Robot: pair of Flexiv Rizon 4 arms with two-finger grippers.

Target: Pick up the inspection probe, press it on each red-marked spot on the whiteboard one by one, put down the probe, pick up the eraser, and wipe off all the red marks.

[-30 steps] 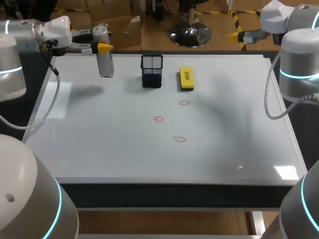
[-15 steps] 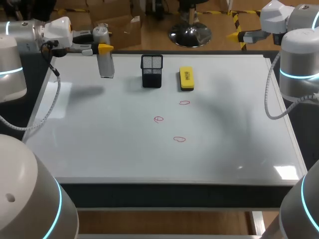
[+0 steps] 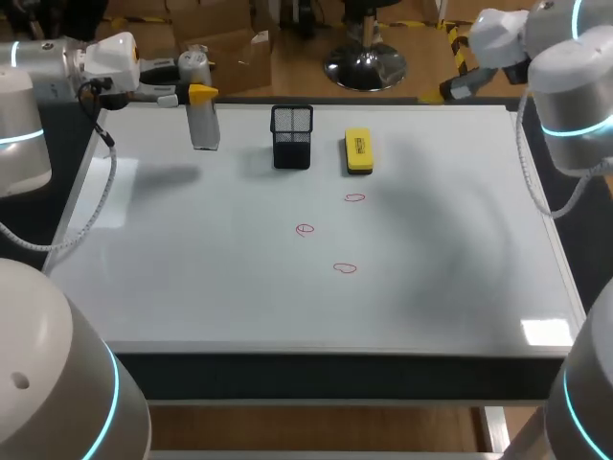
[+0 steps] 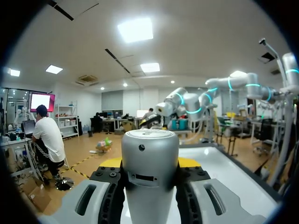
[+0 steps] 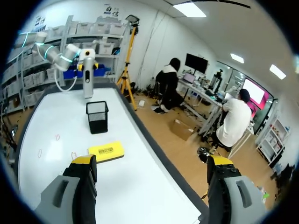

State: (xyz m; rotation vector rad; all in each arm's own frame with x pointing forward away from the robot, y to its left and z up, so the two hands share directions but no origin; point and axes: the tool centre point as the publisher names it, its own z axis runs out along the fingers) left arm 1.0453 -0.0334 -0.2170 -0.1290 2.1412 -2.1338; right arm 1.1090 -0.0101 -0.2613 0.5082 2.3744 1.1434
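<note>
Head view: left gripper (image 3: 196, 93) clamps the inspection probe (image 3: 204, 129) near its top, a stiff, smooth, probably slippery cylinder; right gripper (image 5: 152, 163) gapes wide, empty.

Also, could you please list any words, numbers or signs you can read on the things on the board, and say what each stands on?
Eraser: a dark label on top, print too small to read.
Red marks: three hand-drawn loops, not letters or numbers.
Probe: dark print on its top end, looks like a "2".
Mesh cup: no print visible.
</note>
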